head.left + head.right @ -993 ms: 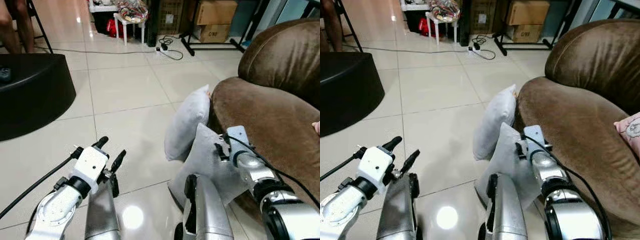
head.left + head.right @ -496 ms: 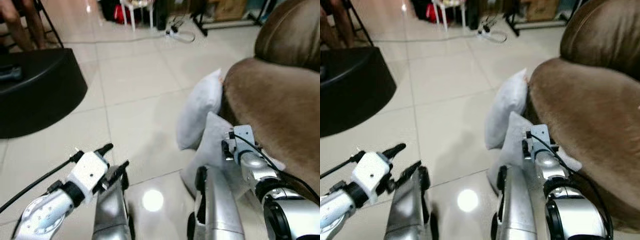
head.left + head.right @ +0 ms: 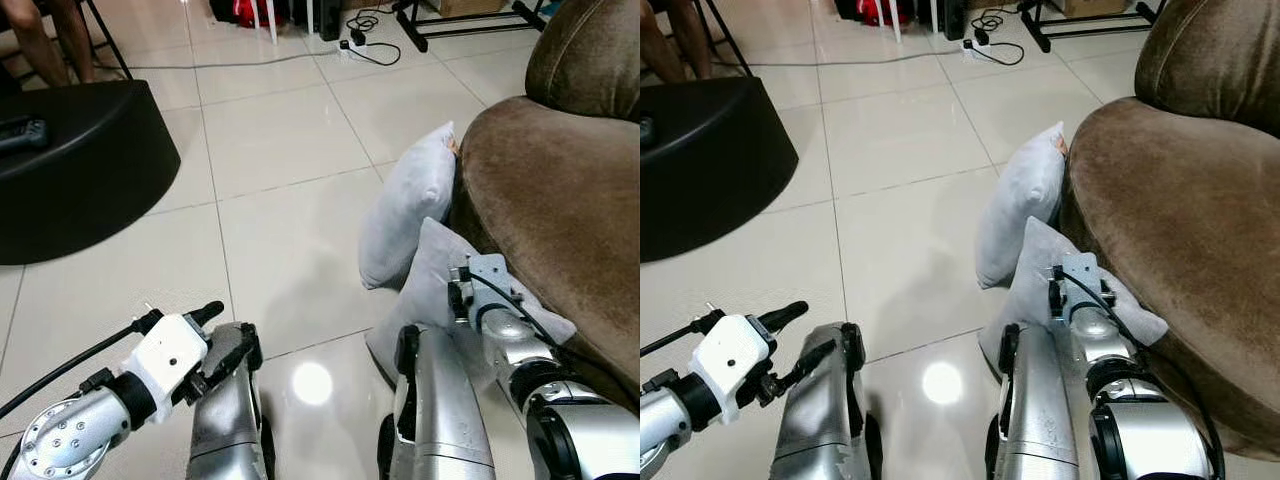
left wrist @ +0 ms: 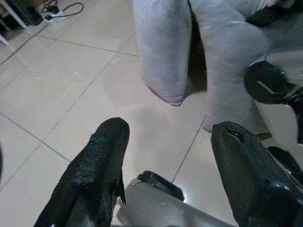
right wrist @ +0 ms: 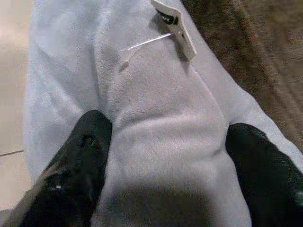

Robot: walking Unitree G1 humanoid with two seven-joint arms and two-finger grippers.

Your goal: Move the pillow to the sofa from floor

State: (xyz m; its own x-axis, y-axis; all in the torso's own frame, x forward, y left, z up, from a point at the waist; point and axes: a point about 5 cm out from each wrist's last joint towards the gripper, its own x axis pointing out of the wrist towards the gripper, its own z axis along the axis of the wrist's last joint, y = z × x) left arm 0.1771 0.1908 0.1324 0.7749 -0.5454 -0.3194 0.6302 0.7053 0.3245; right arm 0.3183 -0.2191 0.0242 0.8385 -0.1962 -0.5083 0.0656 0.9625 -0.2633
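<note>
Right end effector [image 5: 165, 156] spread, apparently pressing the nearer pillow [image 5: 156, 118] between its fingers

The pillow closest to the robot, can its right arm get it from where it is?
Probably yes. The right gripper is already at the near pillow, jaws open with a black finger on each side of a fold of grey fabric. Nothing lies between them; the brown sofa sits just behind it.

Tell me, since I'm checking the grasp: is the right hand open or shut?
Open: the right hand has its fingers spread either side of the near pillow, not pinching it.
</note>
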